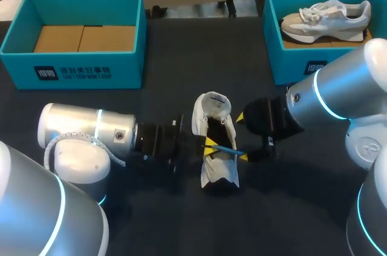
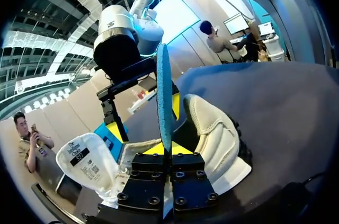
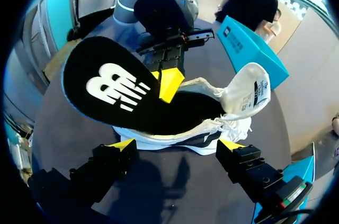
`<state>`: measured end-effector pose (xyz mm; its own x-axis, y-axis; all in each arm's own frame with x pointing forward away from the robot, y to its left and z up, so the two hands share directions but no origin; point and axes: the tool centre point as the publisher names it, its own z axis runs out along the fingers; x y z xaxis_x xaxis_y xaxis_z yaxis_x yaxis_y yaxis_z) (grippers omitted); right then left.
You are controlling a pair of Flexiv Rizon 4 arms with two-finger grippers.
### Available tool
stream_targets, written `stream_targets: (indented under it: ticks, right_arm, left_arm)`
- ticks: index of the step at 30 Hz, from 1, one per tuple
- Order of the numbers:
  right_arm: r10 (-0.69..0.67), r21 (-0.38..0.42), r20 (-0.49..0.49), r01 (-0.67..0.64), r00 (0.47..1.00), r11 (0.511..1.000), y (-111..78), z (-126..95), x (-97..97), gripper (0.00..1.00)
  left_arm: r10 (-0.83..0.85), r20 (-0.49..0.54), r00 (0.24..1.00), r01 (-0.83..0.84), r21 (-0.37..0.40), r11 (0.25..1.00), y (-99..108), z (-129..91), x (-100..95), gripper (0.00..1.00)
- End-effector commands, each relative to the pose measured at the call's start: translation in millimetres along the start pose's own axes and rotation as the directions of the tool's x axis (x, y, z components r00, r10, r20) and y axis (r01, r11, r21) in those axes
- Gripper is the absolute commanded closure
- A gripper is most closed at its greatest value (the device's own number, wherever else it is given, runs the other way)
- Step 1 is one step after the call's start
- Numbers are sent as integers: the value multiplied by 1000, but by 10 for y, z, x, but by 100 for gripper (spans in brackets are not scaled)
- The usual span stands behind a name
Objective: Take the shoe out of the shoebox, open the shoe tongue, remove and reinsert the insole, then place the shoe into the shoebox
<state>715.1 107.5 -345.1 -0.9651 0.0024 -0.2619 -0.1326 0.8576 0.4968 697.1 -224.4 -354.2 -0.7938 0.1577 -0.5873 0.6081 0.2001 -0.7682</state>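
Left gripper [image 1: 209,146]: clenched on the insole, yellow tips pinching it from both faces, right over the shoe's opening; the arm comes in from the left, low over the table
Left gripper, own wrist view [image 2: 161,149]: both fingers meet on the insole's edge, with the shoe directly under and ahead of them
Insole [image 1: 227,149]: blue rim, black face with a white logo; held on edge across the shoe's opening; can't tell if its lower end is inside the shoe
Insole, wrist views: edge-on blue strip rising from the left fingers [image 2: 164,97]; the broad black face [image 3: 116,91] fills the space ahead of the right gripper
Shoe [image 1: 219,171]: white and dark, sole down on the table, mid-table between the two grippers, outside both boxes
Shoe tongue [image 1: 213,103]: folded open at the shoe's far end, inner label showing [image 3: 253,94]
Right gripper [image 1: 242,137]: released, fingers spread wide, just beside the shoe on its right; not touching shoe or insole
Right gripper, own wrist view [image 3: 177,144]: the yellow tips stand far apart, with the shoe ahead of them rather than between them
Table [image 1: 169,62]: dark surface
Left shoebox [image 1: 72,68]: teal, far left of the table, brown cardboard inside, well apart from the shoe
Right shoebox [image 1: 290,65]: teal, far right, behind the right arm
Second shoe [image 1: 326,17]: light-coloured sneaker lying inside the right shoebox
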Motion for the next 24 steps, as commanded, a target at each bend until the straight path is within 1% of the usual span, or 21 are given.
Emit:
stream_targets:
  ticks: [1, 4, 5, 6, 9, 15, 17, 19, 20, 24]
  right_arm:
    - [0, 1, 3, 0, 1000, 1000, 0, 1, 13, 0]
    - [0, 1, 3, 0, 1000, 1000, 0, 1, 13, 0]
    - [0, 1, 3, 0, 1000, 1000, 0, 1, 13, 0]
    - [0, 1, 3, 0, 1000, 1000, 0, 1, 13, 0]
    - [0, 1, 3, 0, 1000, 1000, 0, 1, 13, 0]
    - [0, 1, 3, 0, 1000, 1000, 0, 1, 13, 0]
    - [0, 1, 3, 0, 1000, 1000, 0, 1, 13, 0]
    - [0, 1, 3, 0, 1000, 1000, 0, 1, 13, 0]
    - [0, 1, 3, 0, 1000, 1000, 0, 1, 13, 0]
    - [0, 1, 3, 0, 1000, 1000, 0, 1, 13, 0]
  left_arm:
    - [-3, 12, 1000, 3, 3, 1000, 51, 37, 17, 100]
    - [-2, 11, 1000, 2, 12, 1000, -26, 34, 56, 100]
    - [-1, 11, 1000, 1, 17, 1000, -53, 25, 64, 83]
    - [0, 13, 1000, 0, 22, 1000, -77, 14, 65, 76]
    - [8, 13, 1000, -8, 27, 1000, -153, -27, 59, 71]
    - [27, 11, 1000, -28, 41, 999, -304, -67, 60, 75]
    - [36, 7, 999, -37, 47, 998, -335, -48, 72, 82]
    - [39, 2, 999, -39, 46, 998, -322, -13, 84, 96]
    - [35, -3, 999, -35, 46, 998, -302, 3, 89, 100]
    - [31, -9, 999, -30, 44, 999, -223, 63, 110, 100]
